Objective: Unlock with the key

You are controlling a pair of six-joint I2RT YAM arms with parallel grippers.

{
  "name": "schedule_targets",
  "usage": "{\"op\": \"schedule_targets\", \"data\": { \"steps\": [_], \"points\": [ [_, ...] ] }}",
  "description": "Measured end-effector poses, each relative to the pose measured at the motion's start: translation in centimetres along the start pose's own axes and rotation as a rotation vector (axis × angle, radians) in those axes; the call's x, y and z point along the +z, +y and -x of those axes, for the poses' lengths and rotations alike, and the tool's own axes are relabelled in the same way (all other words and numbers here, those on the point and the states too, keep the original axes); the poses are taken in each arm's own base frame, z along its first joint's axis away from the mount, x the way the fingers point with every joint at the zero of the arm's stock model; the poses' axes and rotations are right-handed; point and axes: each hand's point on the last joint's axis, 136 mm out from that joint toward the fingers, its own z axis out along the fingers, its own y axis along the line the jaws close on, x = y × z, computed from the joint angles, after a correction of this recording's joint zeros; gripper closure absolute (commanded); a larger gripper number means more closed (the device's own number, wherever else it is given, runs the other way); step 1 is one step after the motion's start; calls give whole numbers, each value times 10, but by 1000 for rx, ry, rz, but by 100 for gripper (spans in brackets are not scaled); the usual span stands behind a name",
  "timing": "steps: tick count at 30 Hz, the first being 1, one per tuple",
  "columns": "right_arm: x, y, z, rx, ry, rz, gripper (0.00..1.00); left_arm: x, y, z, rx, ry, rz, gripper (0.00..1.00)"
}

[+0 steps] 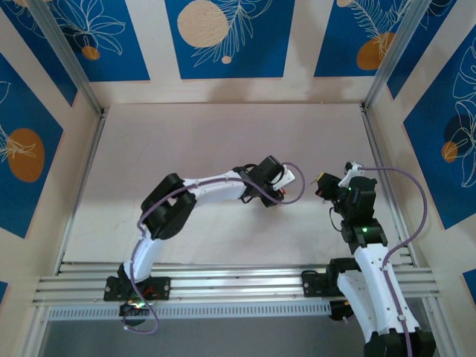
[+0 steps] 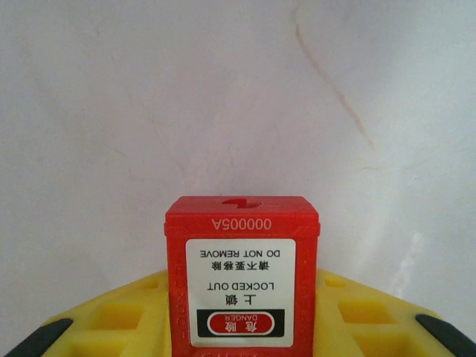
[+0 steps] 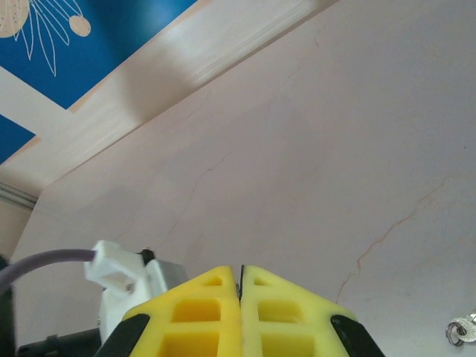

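Nearest, the left gripper [image 2: 242, 320] is closed on the red padlock [image 2: 242, 256], keyhole end pointing away from the wrist. The right gripper [image 3: 240, 297] is pressed nearly together, with a thin key held edge-on between its fingers. Beyond it, another key [image 3: 461, 330] lies flat on its ring in the desk's [image 3: 297, 186] right half. Being thin, the held key could skid in the grip and miss the keyhole.
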Motion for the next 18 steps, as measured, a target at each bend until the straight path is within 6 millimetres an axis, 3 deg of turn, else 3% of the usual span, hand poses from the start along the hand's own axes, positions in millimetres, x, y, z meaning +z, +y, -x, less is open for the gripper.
{"op": "schedule_targets", "data": {
  "steps": [5, 18],
  "points": [
    [-2, 12, 3, -11, -2, 33, 100, -25, -3, 13, 13, -158, 2, 65],
    [-3, 45, -17, -50, 60, 133, 100, -71, -13, 33, 48, -480, -18, 67]
  ]
}}
